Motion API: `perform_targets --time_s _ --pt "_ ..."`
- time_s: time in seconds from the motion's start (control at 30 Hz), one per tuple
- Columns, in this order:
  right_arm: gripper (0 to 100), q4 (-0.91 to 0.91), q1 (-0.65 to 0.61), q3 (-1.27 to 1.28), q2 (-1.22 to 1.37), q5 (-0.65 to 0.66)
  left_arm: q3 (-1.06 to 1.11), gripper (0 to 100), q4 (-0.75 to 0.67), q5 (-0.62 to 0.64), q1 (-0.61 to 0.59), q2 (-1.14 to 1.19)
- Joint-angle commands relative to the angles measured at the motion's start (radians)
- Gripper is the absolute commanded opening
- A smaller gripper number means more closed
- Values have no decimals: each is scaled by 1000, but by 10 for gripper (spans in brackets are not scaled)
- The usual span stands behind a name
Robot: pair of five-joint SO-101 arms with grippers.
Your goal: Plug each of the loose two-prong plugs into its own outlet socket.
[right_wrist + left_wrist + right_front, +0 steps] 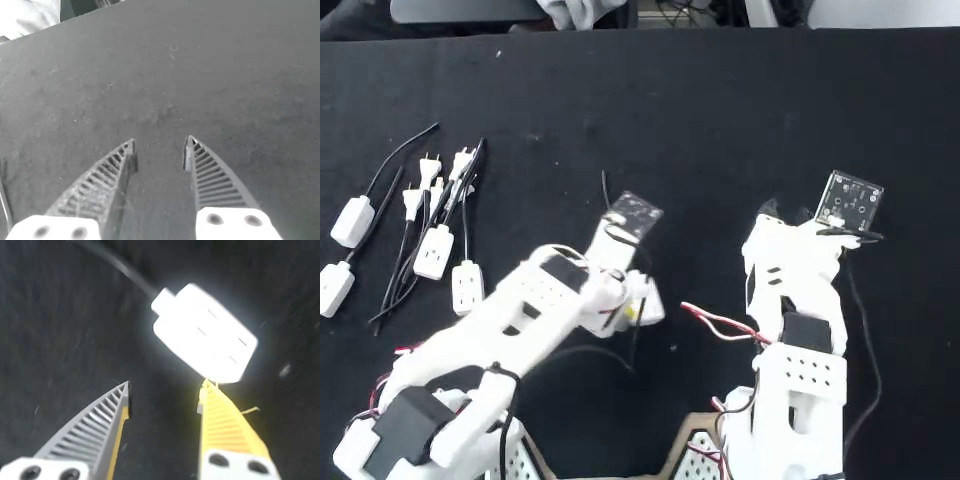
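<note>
In the high view I see my left arm stretched toward the middle of the black table and my right arm alongside it. A cluster of white sockets and loose plugs with thin black cords lies well away from both sets of jaws, off beyond the left arm's outer side. None of those plugs sits in a socket.

From the left wrist, the left gripper has its jaws spread wide with nothing between them. One white socket lies flat just ahead of the tips, slotted face up, its cord running away from the jaws. It sits nearer the yellow-faced finger, whose tip comes right up to its edge; I can't tell whether they touch.

From the right wrist, the right gripper holds its jaws apart, gripping nothing, over bare black cloth.
</note>
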Motion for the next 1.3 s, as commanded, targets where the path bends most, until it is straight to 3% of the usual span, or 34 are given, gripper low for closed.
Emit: perform_targets --time_s 0.0,0.07,0.17,0.33,0.43,0.73,0.9,1.1,1.27 --pt "145 -23 12 -73 -24 -11 -199 223 198 6 -153 -6" --pt "145 -23 12 -73 -24 -11 -286 223 203 14 -232 3" --pt "145 -23 11 -73 -24 -11 -331 223 83 69 -285 43" --pt "145 -23 11 -71 -24 -11 -369 227 -92 146 -220 210" --pt "145 -23 11 -70 -25 -11 -463 227 -109 190 -197 356" --pt "145 -23 11 -68 -28 -11 -751 223 118 265 -239 649" --pt "145 -23 -5 -68 -28 -11 -765 223 121 299 -271 655" --pt "145 -18 -26 -67 -28 -8 -823 228 130 298 -202 629" --pt "145 -20 -26 -67 -28 -8 -920 228 229 302 -193 591"
